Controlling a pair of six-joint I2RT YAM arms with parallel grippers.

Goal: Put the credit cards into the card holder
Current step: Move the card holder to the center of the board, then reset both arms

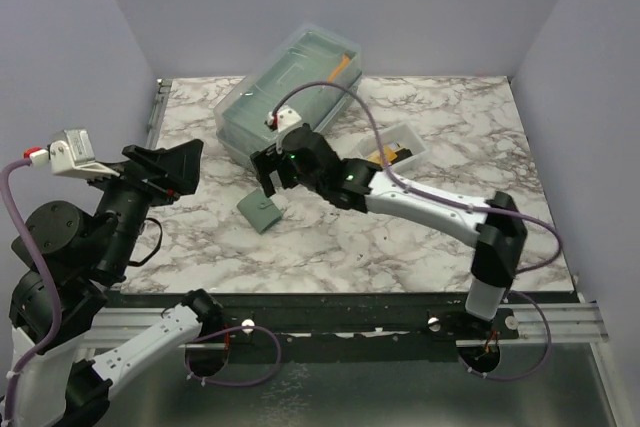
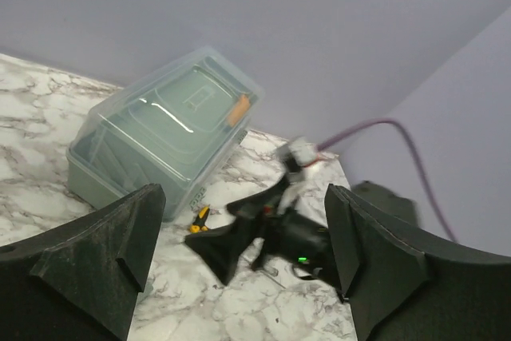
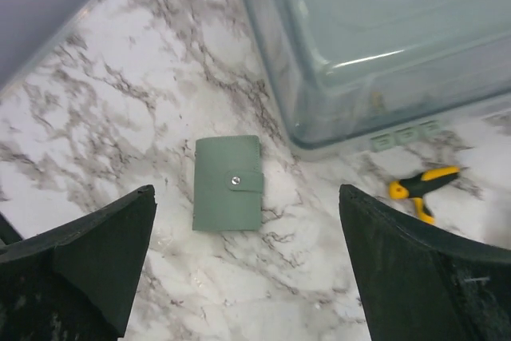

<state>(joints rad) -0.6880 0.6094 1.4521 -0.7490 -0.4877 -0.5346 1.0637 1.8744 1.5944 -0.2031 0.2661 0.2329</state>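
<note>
The card holder (image 1: 262,211) is a grey-green wallet lying closed on the marble, its snap strap fastened. In the right wrist view the card holder (image 3: 227,183) lies between and below my open fingers. My right gripper (image 1: 272,175) (image 3: 246,229) is open and empty, moving well above the table. The credit cards (image 1: 387,156) show as a gold and black patch in the white tray (image 1: 408,136), partly hidden by the right arm. My left gripper (image 1: 168,171) (image 2: 239,217) is open and empty, held in the air at the left.
A large translucent lidded box (image 1: 290,92) (image 3: 383,29) (image 2: 160,129) stands behind the wallet. A yellow-handled small tool (image 3: 423,184) (image 2: 200,219) lies next to the box's front corner. Grey walls close in the table at the back and sides.
</note>
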